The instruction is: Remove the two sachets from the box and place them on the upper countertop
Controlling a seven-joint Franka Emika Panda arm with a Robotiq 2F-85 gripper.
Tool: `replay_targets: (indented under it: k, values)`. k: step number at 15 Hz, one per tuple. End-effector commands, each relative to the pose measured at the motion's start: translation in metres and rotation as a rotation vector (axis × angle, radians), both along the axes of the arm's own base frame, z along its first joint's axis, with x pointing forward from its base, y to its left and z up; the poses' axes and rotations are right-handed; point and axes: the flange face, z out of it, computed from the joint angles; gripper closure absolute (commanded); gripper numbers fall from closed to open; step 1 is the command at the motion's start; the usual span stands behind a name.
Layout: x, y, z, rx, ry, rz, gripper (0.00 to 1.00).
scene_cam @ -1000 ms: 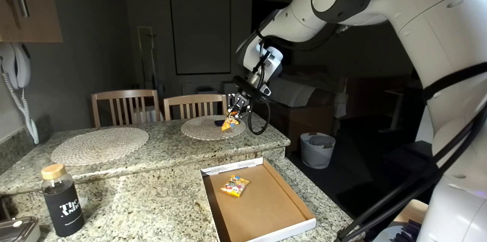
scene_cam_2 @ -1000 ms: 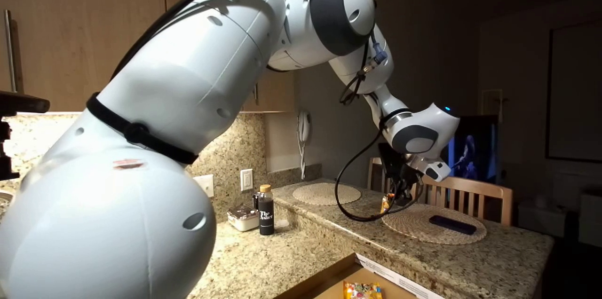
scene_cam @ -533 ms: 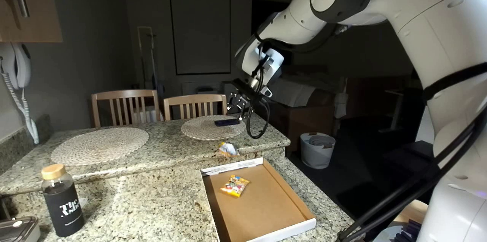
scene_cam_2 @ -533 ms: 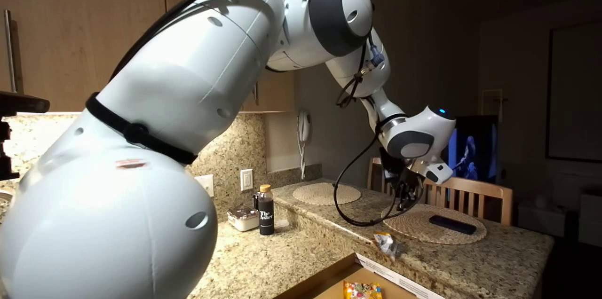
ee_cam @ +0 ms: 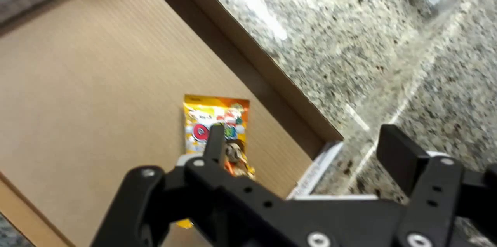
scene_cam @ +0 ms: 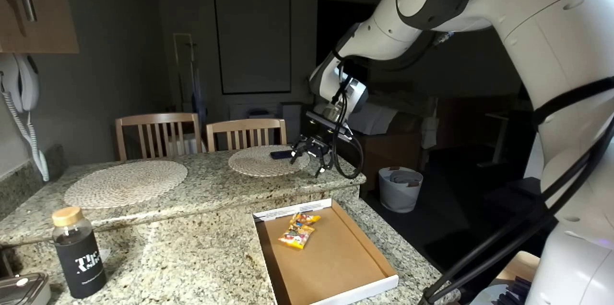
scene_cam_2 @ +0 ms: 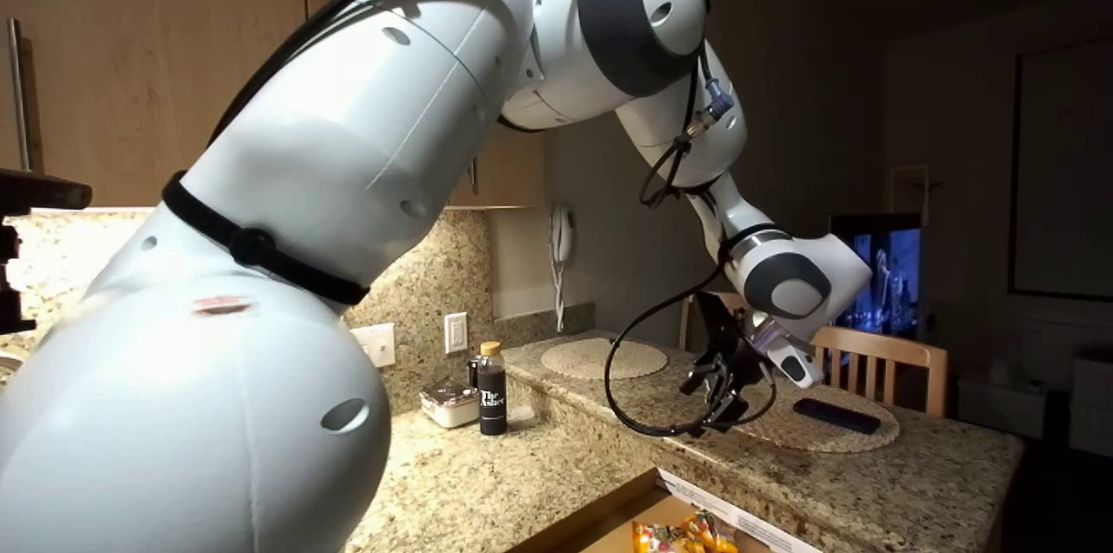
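Both sachets are in the box; your gripper is released

Your gripper's fingers are spread wide, standing well apart; in the wrist view, a corner of the box shows between them. In both exterior views you see it hanging in the air by the upper desk.

Your yellow-orange sachets both lie on the brown floor of the box, towards the end beside the upper desk. They are close together and look to be touching, with the second sachet nearer the pale rim there. In the wrist view, one finger covers part of a sachet and a yellow scrap shows lower down; too much is hidden to tell which sachet it belongs to.

The box rests on the lower desk, just beside the step. A dark bottle stands upright there, well apart from the box, with a lidded container near it. On the upper desk you have two round placemats, and a dark phone-like slab lies on the placemat nearer the gripper. Two wooden chairs stand behind.
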Motion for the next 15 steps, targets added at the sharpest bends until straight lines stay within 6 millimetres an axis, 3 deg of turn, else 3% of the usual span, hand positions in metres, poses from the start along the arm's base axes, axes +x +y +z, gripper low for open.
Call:
replay_targets:
  k: [1,6,10,15]
  values:
    - [-0.026,-0.004,-0.014,0.077,0.157,0.119,0.0]
    - [-0.04,0.039,-0.07,0.059,0.334,0.281,0.0]
    - [-0.022,0.076,-0.124,-0.144,0.247,0.297,0.0]
    - [-0.001,0.087,-0.15,-0.398,0.072,0.275,0.0]
